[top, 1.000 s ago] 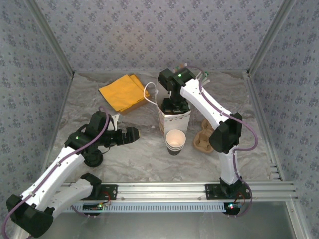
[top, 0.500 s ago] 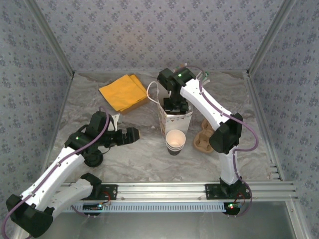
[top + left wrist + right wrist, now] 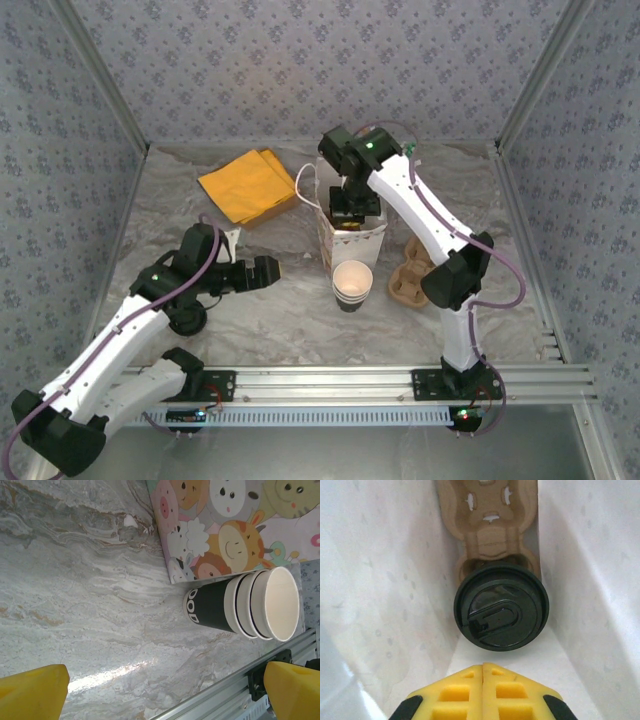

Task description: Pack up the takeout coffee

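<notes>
A stack of empty paper cups, with cream rims, dark rings and a dark base, stands on the table just in front of the white bag (image 3: 335, 245). In the left wrist view the nested cups are beside the cartoon-printed bag (image 3: 225, 525). My left gripper (image 3: 267, 271) is open to the cups' left, apart from them, with nothing between its yellow fingers (image 3: 35, 690). My right gripper (image 3: 352, 215) hangs in the bag's mouth, shut and empty (image 3: 483, 667). Below it the takeout coffee, a black-lidded cup (image 3: 501, 611), sits in a cardboard carrier (image 3: 490, 525).
A second brown cardboard carrier (image 3: 405, 282) lies on the table right of the bag. Yellow napkins (image 3: 247, 185) lie at the back left. The bag's handle (image 3: 300, 185) loops out to the left. An aluminium rail (image 3: 330, 380) runs along the near edge.
My right gripper has shut on nothing and its wrist has risen slightly over the bag. The left arm and the paper cups have not moved.
</notes>
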Tool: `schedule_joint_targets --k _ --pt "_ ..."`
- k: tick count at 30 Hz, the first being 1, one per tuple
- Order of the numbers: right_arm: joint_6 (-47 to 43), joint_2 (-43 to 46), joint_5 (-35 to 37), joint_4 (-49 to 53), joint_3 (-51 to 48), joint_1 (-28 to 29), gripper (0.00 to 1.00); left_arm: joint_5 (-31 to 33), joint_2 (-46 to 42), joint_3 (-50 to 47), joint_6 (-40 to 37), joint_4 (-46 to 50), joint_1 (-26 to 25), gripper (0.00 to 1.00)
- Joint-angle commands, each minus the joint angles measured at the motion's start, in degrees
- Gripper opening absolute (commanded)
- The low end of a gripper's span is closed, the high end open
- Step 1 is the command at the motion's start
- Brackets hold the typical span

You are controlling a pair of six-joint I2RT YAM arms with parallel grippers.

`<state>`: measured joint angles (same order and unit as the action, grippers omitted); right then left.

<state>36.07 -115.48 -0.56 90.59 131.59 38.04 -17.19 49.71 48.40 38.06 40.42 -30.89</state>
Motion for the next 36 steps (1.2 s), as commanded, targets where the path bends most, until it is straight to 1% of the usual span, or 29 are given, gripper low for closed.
schedule_joint_targets --k 1,4,10,16,21,26,32,34,36 --pt "0.8 2.3 2.4 3.7 4.1 0.4 0.00 1.6 0.5 6.1 -2.3 -0.1 -0.4 1.00" --pt "0.8 3.1 3.1 4.0 6.1 0.4 0.00 2.6 2.1 9.8 -3.8 0.9 -0.4 1.00" --pt "0.5 7.2 4.6 2.6 6.5 0.4 0.00 3.9 6.1 17.4 -6.9 2.3 -0.4 1.00" --pt "0.4 13.6 7.6 0.4 3.6 0.3 0.00 3.5 10.3 24.1 -9.2 3.4 -0.4 1.00" --pt "1.6 22.2 10.0 -3.6 -6.2 -0.4 0.00 2.5 13.8 28.5 -10.7 3.8 -1.4 1.00" --pt "5.2 32.9 11.1 -8.3 -20.0 -2.4 0.00 2.1 16.5 31.3 -11.7 4.0 -2.8 1.00" --pt "7.5 42.2 9.0 -12.0 -34.4 -6.1 0.00 2.1 18.9 33.5 -11.9 4.6 -5.2 1.00" --pt "7.3 44.5 7.9 -13.1 -38.4 -7.6 0.04 2.8 19.4 34.0 -11.7 5.2 -5.3 1.00" --pt "6.3 46.5 6.0 -14.5 -42.3 -9.9 0.04 4.2 19.8 34.2 -11.5 5.6 -5.4 1.00"
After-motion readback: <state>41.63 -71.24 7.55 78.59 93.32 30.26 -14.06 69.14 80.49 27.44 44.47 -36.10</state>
